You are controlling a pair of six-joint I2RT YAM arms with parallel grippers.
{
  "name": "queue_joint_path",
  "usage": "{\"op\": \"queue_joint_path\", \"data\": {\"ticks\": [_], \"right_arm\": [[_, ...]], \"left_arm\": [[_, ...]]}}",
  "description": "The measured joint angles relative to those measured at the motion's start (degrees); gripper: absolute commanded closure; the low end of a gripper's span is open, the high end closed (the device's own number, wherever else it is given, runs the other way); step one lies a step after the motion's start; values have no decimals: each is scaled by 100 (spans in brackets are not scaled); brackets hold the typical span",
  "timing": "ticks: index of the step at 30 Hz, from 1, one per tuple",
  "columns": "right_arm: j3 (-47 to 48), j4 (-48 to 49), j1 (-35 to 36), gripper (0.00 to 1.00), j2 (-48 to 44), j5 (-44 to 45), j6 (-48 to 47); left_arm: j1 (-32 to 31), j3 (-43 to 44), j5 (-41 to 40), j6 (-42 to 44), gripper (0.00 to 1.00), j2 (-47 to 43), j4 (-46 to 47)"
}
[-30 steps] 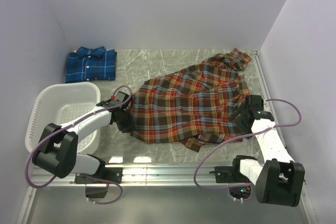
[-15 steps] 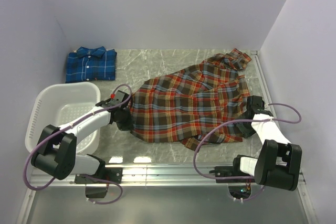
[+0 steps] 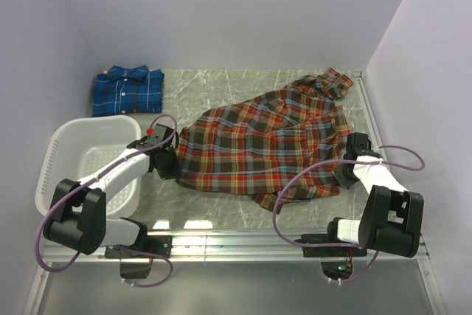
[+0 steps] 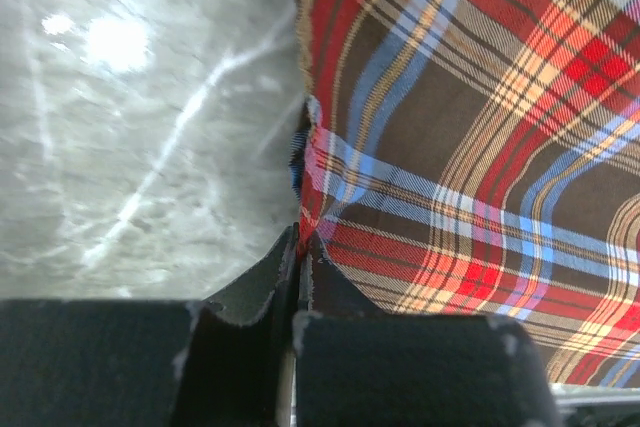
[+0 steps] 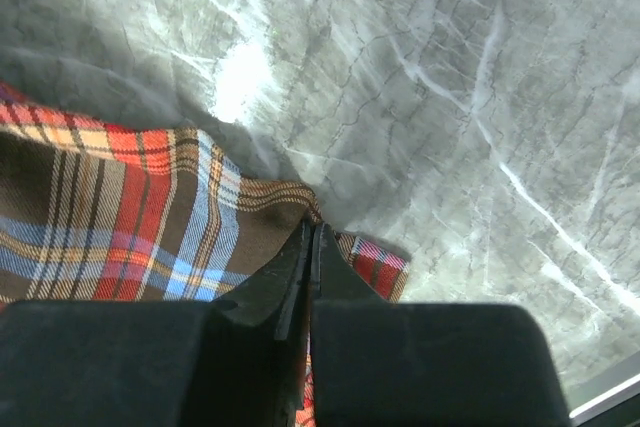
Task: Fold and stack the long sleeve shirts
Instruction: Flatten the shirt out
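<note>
The red shirt (image 3: pixel 265 145) lies spread over the middle of the table (image 3: pixel 221 82), collar toward the far right corner; the blue shirt (image 3: pixel 127 91) sits folded in the far left corner. The left gripper (image 4: pixel 300 245) clamps the red shirt's left edge, the right gripper (image 5: pixel 312 237) its near right edge.

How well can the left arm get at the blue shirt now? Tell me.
Probably not yet: its pincer is shut on the edge of the red shirt. Once released, the way to the blue shirt looks free, just past the basket.
</note>
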Motion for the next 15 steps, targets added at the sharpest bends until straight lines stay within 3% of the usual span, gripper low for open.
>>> {"op": "queue_joint_path", "data": {"ticks": [4, 11, 14, 15], "right_arm": [[72, -293, -52, 100, -157, 149, 72], [396, -1073, -284, 100, -1281, 448, 210], [398, -1316, -363, 98, -1556, 402, 219], [398, -1366, -367, 95, -1596, 378, 214]], "left_arm": [[120, 114, -195, 85, 96, -7, -22], [129, 225, -267, 140, 94, -24, 9], [129, 223, -251, 142, 91, -26, 17], [129, 223, -256, 140, 84, -31, 15]]}}
